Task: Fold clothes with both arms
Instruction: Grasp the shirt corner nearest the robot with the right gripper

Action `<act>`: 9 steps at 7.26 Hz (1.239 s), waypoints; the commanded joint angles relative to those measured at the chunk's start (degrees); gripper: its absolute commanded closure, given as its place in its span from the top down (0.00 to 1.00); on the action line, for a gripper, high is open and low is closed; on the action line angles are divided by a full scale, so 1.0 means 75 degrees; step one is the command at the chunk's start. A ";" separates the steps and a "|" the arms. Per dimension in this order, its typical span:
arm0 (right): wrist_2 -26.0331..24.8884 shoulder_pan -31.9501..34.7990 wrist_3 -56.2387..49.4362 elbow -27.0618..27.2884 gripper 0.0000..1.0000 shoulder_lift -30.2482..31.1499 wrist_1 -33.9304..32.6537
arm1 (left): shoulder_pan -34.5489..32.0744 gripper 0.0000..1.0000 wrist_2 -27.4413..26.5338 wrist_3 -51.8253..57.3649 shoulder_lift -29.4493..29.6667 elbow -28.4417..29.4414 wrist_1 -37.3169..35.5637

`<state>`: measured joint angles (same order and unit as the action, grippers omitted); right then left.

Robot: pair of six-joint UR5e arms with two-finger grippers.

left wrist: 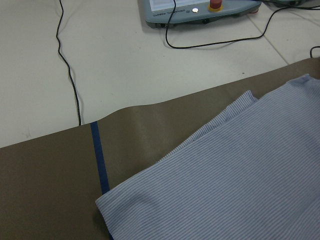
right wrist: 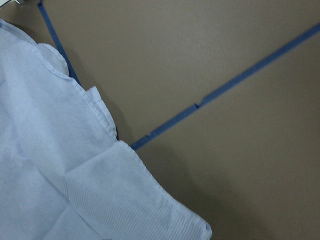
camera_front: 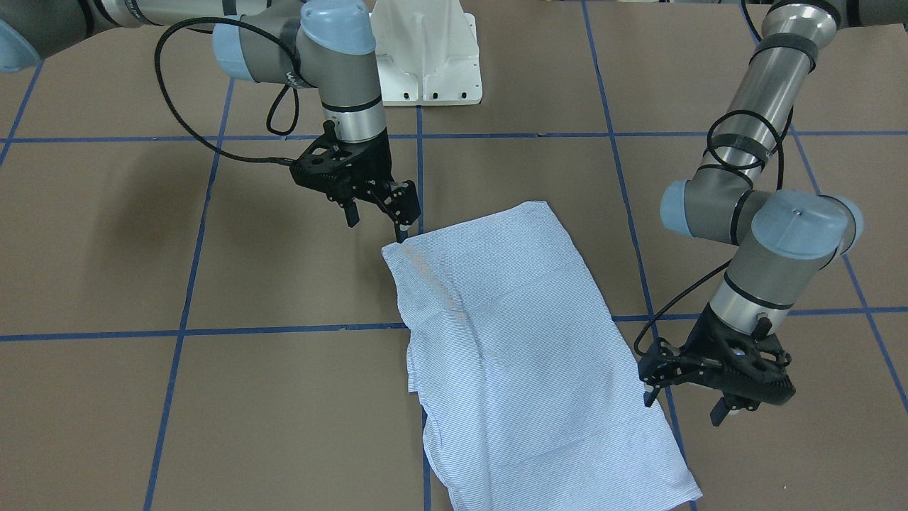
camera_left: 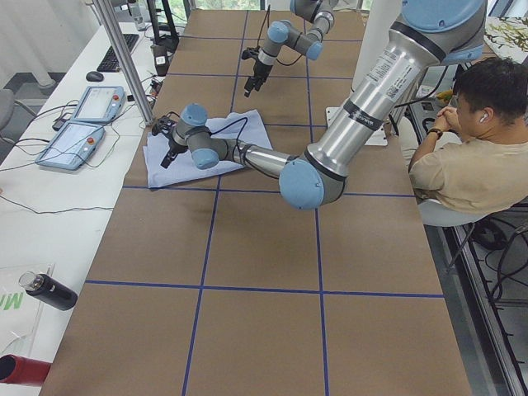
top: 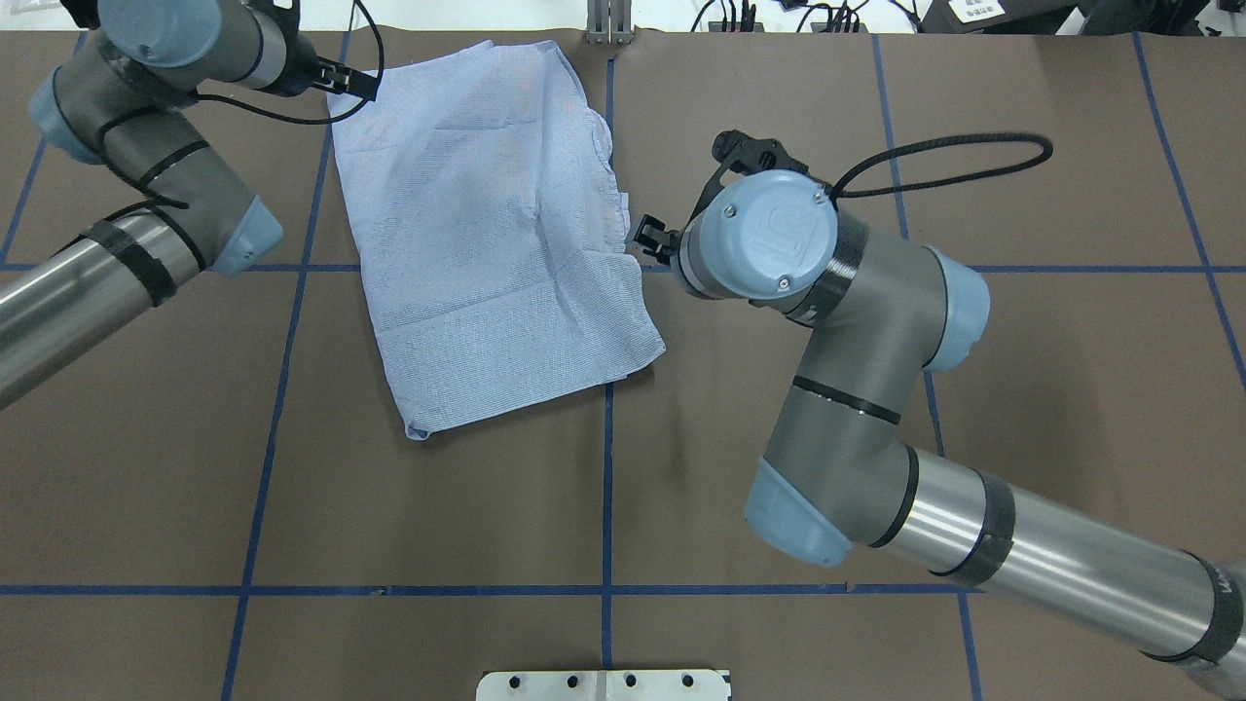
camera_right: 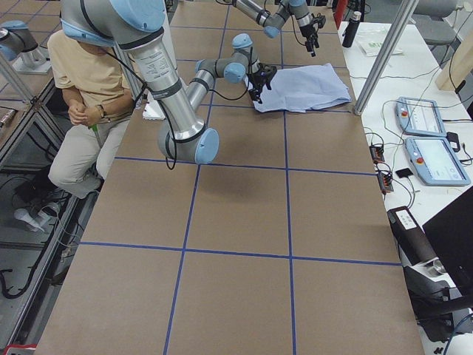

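The light blue-and-white striped shirt (camera_front: 518, 341) lies flat on the brown table, folded into a long rectangle; collar, pocket and buttons are hidden. It also shows in the overhead view (top: 487, 234) and in both wrist views (left wrist: 240, 175) (right wrist: 60, 175). My right gripper (camera_front: 377, 226) is open and empty, and one fingertip hovers at the shirt's corner nearest the robot. In the overhead view the right gripper (top: 644, 237) sits beside the shirt's right edge. My left gripper (camera_front: 682, 408) is open and empty just beside the shirt's long edge, near its far corner (top: 350, 80).
The white pedestal base (camera_front: 425, 57) stands at the robot's side. Blue tape lines (camera_front: 284, 330) grid the table. The shirt's far end nearly reaches the table's far edge (top: 604, 34). Teach pendants (camera_left: 82, 124) lie on the side bench. A seated operator (camera_left: 470, 157) is beside the robot.
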<state>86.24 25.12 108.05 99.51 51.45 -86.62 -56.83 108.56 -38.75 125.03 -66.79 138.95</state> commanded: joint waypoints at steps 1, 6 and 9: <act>-0.0516 -0.0711 0.1525 -0.0142 0.87 0.0031 0.0040 | -0.0017 1.00 0.0080 -0.0037 -0.0206 -0.0270 0.0000; -0.0845 -0.0795 0.1567 -0.1418 0.76 -0.0565 0.0509 | -0.0017 1.00 0.0069 -0.0049 -0.0218 -0.0270 0.0012; -0.1079 -0.0795 0.1520 -0.1772 0.75 -0.0719 0.0510 | -0.0017 1.00 0.0057 -0.0060 -0.0218 -0.0270 0.0012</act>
<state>79.15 19.16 119.62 86.76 46.34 -82.80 -56.95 109.01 -39.13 123.40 -68.82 139.04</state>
